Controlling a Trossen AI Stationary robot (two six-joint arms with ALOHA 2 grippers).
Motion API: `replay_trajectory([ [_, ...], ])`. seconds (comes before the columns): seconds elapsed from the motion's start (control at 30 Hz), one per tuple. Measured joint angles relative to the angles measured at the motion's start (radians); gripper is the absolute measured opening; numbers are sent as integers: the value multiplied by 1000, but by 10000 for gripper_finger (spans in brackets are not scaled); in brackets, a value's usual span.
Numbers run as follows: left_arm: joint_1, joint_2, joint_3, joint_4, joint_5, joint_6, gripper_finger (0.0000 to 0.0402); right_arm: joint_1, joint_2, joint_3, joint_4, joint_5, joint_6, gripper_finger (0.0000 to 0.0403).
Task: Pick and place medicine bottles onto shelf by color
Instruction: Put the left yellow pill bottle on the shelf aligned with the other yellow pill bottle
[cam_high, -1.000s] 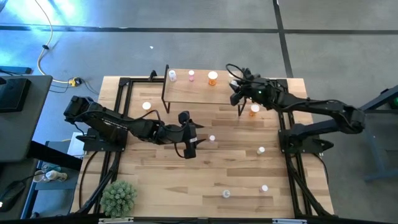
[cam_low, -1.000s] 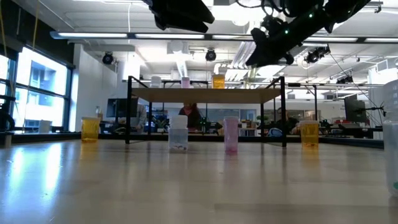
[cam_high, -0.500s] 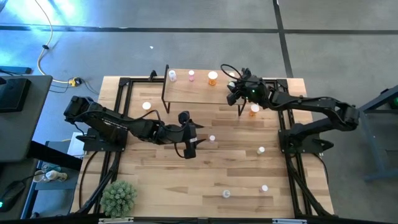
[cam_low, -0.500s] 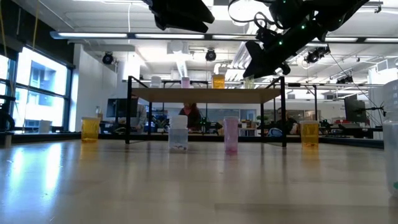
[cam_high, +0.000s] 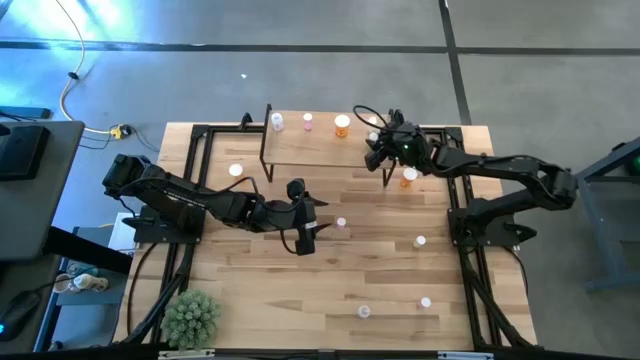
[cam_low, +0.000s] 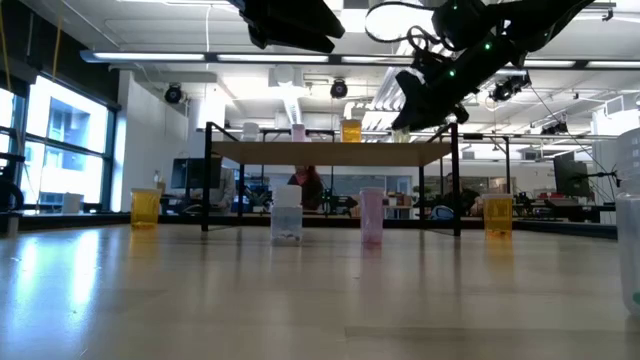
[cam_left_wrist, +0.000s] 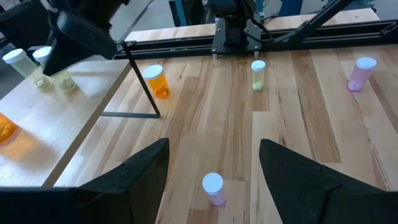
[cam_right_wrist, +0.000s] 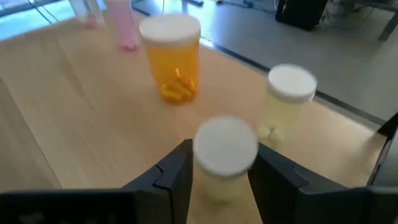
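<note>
The shelf (cam_high: 310, 148) stands at the table's far side with a whitish bottle (cam_high: 277, 121), a pink one (cam_high: 308, 121) and an orange one (cam_high: 342, 125) on its far edge. My right gripper (cam_high: 376, 150) is at the shelf's right end, opening around a small yellowish bottle (cam_right_wrist: 225, 155). A second yellowish bottle (cam_right_wrist: 291, 99) stands on the shelf just beyond. My left gripper (cam_high: 305, 235) hangs open over the table's middle. A pink bottle (cam_left_wrist: 212, 186) stands on the table ahead of its fingers, untouched. My right gripper has the yellowish bottle between its two fingers (cam_right_wrist: 177, 174), one on each side of the body just under the white cap (cam_right_wrist: 225, 146). The fingers slant down from the table's right side. The bottle stands upright over the shelf board; the gripper hides its base.
Loose bottles stand on the table: an orange one (cam_high: 408, 178) right of the shelf, a white-capped one (cam_high: 236, 170) at the left, and others (cam_high: 420, 241), (cam_high: 425, 301), (cam_high: 364, 311) toward the near right. A green plant ball (cam_high: 190, 318) sits at the near left corner.
My right gripper has come down and a little toward the table's left, over the shelf's right end, tipping slightly, then kept still.
</note>
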Motion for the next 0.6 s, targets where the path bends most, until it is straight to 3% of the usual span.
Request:
replay_trajectory([
  [0.23,0,0,0,-18,0,-2,241,0,-1,0,21,-2,-1,163],
  [0.6,0,0,0,-19,0,-2,241,0,-55,0,17,2,-3,167],
])
